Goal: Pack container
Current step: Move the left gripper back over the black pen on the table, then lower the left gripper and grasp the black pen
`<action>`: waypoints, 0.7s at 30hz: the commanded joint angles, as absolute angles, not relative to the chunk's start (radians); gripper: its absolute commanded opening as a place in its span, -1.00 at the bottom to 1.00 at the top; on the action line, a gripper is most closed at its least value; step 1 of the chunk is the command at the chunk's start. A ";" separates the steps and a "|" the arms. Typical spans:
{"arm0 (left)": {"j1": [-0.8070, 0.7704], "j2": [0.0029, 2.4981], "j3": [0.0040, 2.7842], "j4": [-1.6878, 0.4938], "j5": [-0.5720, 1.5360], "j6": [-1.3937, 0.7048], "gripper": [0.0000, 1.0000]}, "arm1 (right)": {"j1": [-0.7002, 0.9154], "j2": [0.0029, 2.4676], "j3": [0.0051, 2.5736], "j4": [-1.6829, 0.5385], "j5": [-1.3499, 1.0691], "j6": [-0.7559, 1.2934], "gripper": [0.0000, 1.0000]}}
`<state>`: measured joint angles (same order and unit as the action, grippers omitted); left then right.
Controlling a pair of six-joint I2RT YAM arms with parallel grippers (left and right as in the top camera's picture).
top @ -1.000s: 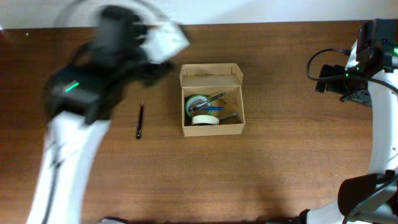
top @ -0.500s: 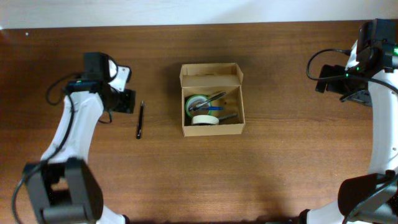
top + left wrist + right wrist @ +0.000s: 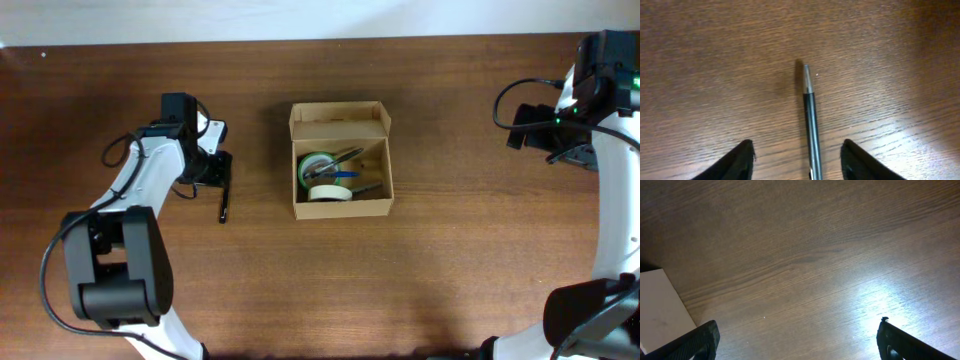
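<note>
The container (image 3: 341,204), a small tan cardboard box with its flap lid open at the back, sits mid-table. It holds a green tape roll (image 3: 313,165), a white tape roll (image 3: 328,192) and pens. A dark pen (image 3: 224,198) lies on the table left of it; in the left wrist view the pen (image 3: 811,120) lies between the fingers. My left gripper (image 3: 217,168) is open over the pen's top end, its fingertips (image 3: 797,159) either side of it, not touching. My right gripper (image 3: 530,126) is open and empty at the far right (image 3: 800,340).
The brown wooden table (image 3: 420,280) carries nothing else. A white surface (image 3: 660,305) shows at the left edge of the right wrist view. The table's far edge (image 3: 400,40) runs along the top.
My left arm swung from the upper left down toward the pen and now sits over its top end. The right arm, box and pen have not moved.
</note>
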<state>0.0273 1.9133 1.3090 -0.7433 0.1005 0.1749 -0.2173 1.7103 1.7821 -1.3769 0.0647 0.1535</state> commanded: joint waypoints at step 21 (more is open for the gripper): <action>-0.005 2.054 1.312 -0.778 0.101 0.212 -0.52 | -0.224 1.712 1.782 -1.376 0.063 0.155 0.98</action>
<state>-0.0036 2.0068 1.3155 -0.7673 0.0975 0.2089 -0.2173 1.7103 1.7821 -1.3769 0.0647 0.1535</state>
